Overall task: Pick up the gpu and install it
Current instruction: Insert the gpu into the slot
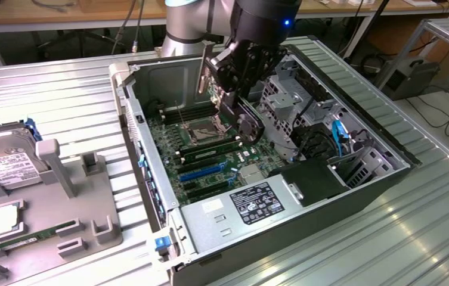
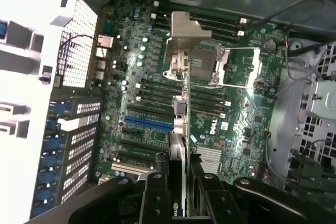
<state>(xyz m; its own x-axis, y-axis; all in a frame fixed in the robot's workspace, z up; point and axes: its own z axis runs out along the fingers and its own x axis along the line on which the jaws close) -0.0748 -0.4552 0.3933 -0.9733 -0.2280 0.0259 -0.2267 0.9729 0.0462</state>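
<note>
Exterior view: ribbed metal table [image 1: 415, 244] is carrying the open PC case [image 1: 375, 187], cabled benches [image 1: 65, 12] behind. My claw [image 1: 236, 92] is clamping the gpu [image 1: 250, 128], which is hanging edge-down just under it, over the motherboard [image 1: 208, 158].

Claw [image 2: 181, 182] clamped tight (pointing down), arm [image 1: 188, 27] overhead.
</note>
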